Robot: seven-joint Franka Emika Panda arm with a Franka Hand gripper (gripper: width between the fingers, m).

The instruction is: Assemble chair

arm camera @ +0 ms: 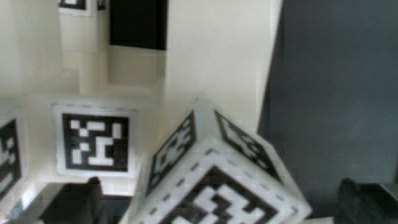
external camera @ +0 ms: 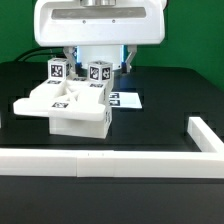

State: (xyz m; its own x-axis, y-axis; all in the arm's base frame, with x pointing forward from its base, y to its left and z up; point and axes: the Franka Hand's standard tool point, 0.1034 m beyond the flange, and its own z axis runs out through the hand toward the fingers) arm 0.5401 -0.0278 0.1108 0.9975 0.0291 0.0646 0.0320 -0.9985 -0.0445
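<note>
Chair, partly assembled, sits on the black table toward the exterior view's left: a flat white slab lying over a blocky white base, with a notched arm reaching out to the left. Two upright tagged posts rise at the back of the slab, one post on the left and a second post to its right, each showing a black-and-white square tag near its top. Directly above them hangs the gripper under the glossy white arm, with dark fingers either side of the right-hand post; whether they are pressing on it or standing free I cannot tell. Just right of the chair the marker board lies flat on the table. The white border rail runs across the front and turns back at the right end. In the wrist view, a tagged block fills the foreground, tilted corner-on, beside another tagged face.
</note>
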